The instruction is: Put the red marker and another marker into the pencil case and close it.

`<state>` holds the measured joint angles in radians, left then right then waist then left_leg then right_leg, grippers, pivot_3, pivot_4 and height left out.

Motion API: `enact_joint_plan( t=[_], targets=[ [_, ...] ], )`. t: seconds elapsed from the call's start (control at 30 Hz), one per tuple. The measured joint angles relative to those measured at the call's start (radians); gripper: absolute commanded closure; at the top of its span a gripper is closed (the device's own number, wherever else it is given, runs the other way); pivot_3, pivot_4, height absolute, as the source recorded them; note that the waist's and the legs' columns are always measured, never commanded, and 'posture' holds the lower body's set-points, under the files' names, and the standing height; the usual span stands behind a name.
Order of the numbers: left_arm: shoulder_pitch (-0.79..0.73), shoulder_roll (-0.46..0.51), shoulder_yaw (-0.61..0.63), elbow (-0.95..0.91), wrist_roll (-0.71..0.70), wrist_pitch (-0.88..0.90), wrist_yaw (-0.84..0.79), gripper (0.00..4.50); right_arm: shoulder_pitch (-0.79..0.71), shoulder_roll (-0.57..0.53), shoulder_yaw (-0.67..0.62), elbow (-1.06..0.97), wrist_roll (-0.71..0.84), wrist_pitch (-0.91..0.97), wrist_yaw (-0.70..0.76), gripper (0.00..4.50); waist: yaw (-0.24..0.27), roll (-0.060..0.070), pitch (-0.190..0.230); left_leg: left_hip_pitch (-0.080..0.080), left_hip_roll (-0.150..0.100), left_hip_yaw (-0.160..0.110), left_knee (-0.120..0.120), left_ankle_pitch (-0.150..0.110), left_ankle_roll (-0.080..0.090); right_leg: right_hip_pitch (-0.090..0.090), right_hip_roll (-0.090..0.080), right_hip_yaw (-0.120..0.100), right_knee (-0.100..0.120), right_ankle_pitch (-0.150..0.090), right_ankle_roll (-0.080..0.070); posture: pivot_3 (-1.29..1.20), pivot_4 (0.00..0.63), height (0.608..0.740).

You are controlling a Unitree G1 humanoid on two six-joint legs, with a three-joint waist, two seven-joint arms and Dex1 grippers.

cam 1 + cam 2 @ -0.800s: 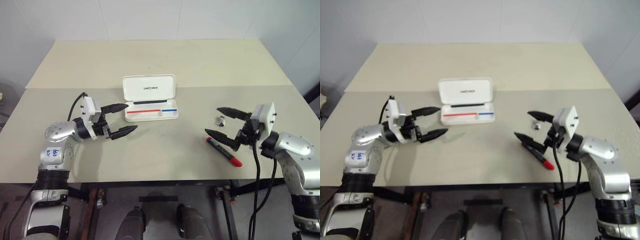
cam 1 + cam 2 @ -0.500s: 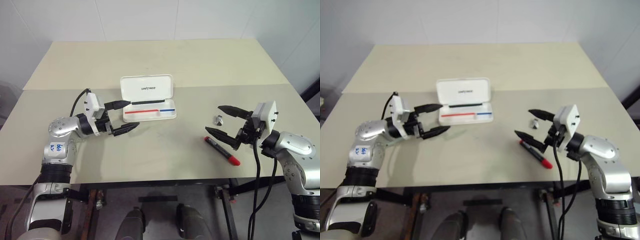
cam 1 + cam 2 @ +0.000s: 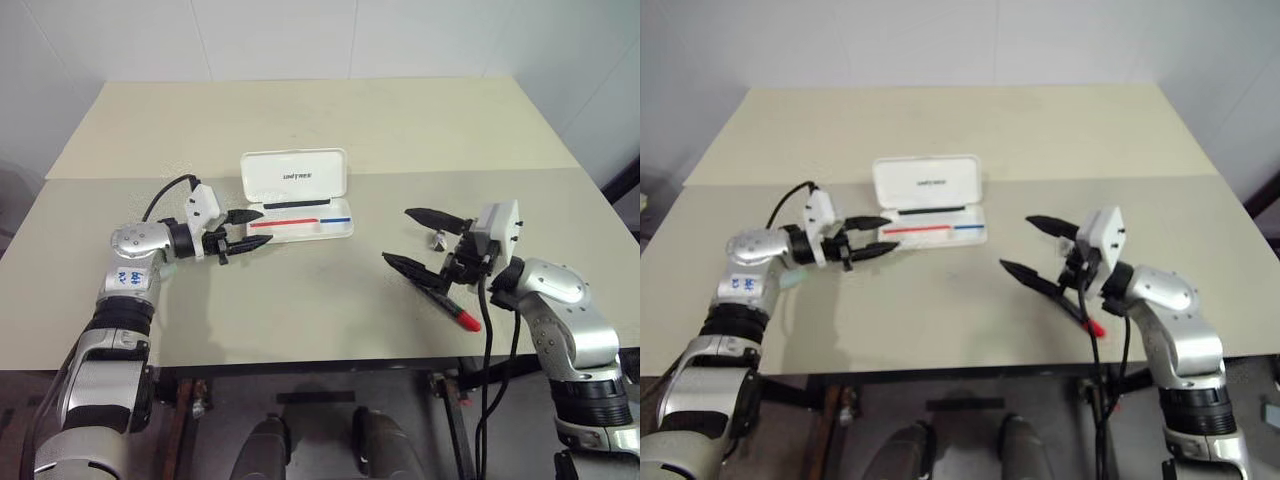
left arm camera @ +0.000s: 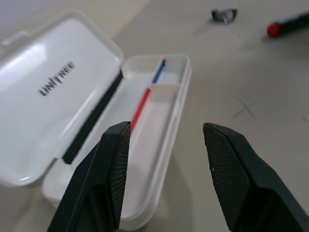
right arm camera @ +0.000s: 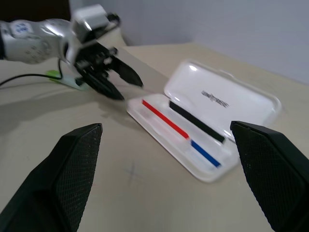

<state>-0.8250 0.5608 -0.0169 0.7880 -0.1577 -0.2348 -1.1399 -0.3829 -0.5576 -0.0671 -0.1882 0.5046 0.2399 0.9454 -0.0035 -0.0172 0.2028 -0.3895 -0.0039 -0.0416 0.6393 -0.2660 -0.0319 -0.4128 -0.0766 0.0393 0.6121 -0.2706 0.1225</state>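
Red marker [image 3: 452, 305] lies ungrasped under my wide-open right gripper [image 3: 412, 238], which swung inward; my half-parted left gripper [image 3: 250, 228] neared the pencil case [image 3: 297, 196].

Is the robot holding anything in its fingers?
No. Both the left gripper and right gripper are open and empty; the black red-capped marker lies on the table.

Both arms are silver-grey metal with rounded joint housings and black segments between. Each wrist carries a white boxy camera block and two black tapered fingers [image 3: 244, 215] — inner pads cross-hatched. Black cables loop from both wrists. Left forearm bears blue handwritten marks.
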Motion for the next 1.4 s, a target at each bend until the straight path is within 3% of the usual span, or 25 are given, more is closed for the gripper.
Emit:
enact_joint_plan(
  t=[0.6, 0.97, 1.23, 1.4],
  targets=[
    [-0.181, -0.042, -0.086, 0.348, 0.193, -0.124, 0.031, 2.02, -0.065, 0.004, 0.056, -0.019, -0.007, 0.051, -0.01, 0.0, 0.001, 0.0, 0.0, -0.001, 0.0, -0.001, 0.001, 0.0, 0.0, 0.0, 0.0, -0.001, 0.0, 0.0, 0.0, 0.0, 0.15, 0.74],
    [-0.281, -0.087, -0.152, 0.444, 0.31, -0.073, 0.104, 2.02, -0.043, -0.087, 0.038, -0.015, -0.005, 0.051, 0.069, 0.0, 0.002, -0.001, 0.0, -0.002, -0.001, -0.001, 0.007, -0.001, 0.002, 0.002, 0.0, -0.001, 0.001, 0.001, 0.002, 0.0, 0.15, 0.74],
    [-0.294, -0.092, -0.167, 0.436, 0.328, -0.049, 0.037, 4.46, -0.055, -0.098, 0.015, -0.005, -0.004, 0.042, 0.083, 0.0, 0.001, 0.0, 0.0, -0.001, -0.001, -0.001, 0.008, -0.001, 0.002, 0.003, 0.0, 0.0, 0.001, 0.001, 0.003, 0.0, 0.15, 0.74],
    [-0.295, -0.09, -0.181, 0.428, 0.335, -0.062, 0.036, 4.46, -0.066, -0.098, 0.015, -0.005, -0.006, 0.032, 0.084, 0.0, 0.002, -0.001, 0.0, -0.001, -0.001, 0.0, 0.007, -0.002, 0.002, 0.003, 0.0, 0.0, 0.0, 0.001, 0.003, 0.0, 0.15, 0.74]
  ],
)
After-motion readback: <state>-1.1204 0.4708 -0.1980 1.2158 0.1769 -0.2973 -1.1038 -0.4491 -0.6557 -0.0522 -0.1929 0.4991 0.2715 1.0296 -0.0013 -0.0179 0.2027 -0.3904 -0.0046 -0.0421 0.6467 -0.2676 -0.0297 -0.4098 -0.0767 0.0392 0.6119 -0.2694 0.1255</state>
